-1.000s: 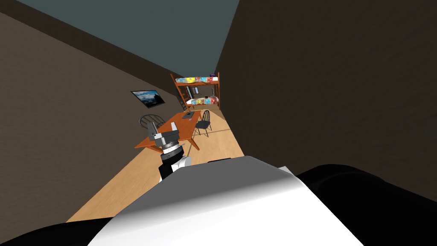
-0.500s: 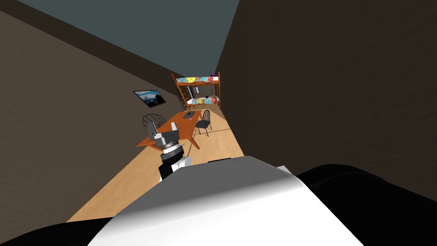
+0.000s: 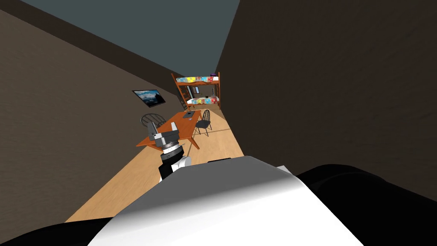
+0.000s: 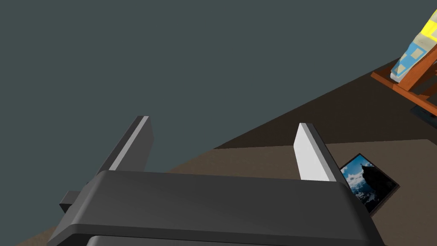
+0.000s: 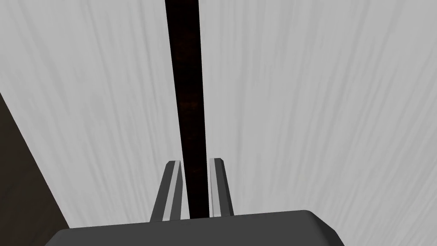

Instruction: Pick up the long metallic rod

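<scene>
rod [image 5: 183, 85] (dark, long) sits clamped inside the right end effector [image 5: 195, 162].

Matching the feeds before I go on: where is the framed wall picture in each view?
Head view: framed picture on the left wall, beyond the open left tool, left of the bunk bed.
Left wrist view: framed picture close beside one finger of that tool, bunk bed on the same side.
Right wrist view: right tool shut on a dark rod against a pale grey surface.
Shared landmark: the bunk bed.
</scene>
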You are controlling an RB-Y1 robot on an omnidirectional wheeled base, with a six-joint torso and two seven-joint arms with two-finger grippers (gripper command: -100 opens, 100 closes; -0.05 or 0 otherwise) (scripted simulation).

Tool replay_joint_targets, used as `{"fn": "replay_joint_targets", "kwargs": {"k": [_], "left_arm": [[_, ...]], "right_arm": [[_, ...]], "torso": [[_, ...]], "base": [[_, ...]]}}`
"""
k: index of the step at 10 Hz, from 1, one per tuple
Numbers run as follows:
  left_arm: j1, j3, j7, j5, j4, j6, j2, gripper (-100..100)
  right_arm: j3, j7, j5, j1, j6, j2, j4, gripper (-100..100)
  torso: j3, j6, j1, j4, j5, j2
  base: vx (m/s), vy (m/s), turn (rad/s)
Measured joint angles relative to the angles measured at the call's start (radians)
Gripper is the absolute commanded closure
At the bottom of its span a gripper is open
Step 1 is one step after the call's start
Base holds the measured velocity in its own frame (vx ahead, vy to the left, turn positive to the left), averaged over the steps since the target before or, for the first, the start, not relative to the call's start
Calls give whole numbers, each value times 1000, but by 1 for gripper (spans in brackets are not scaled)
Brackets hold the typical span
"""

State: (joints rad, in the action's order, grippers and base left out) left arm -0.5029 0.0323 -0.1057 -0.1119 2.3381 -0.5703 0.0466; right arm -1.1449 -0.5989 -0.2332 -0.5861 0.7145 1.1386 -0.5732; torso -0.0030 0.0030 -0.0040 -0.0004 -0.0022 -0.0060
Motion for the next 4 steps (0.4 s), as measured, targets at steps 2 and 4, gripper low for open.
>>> {"fn": "replay_joint_targets", "kwargs": {"k": [2,4], "left_arm": [[0,0,0,0,0,0,0,0],[0,0,0,0,0,0,0,0]], "right_arm": [[-18,-1,-15,-9,24,28,0,100],[-22,-4,-24,-19,37,46,-9,0]], "torso": [[-2,0,2,-1,1,-4],[-2,0,1,-1,1,-2]], "base": [[53,27,-34],[8,4,-2]]}}
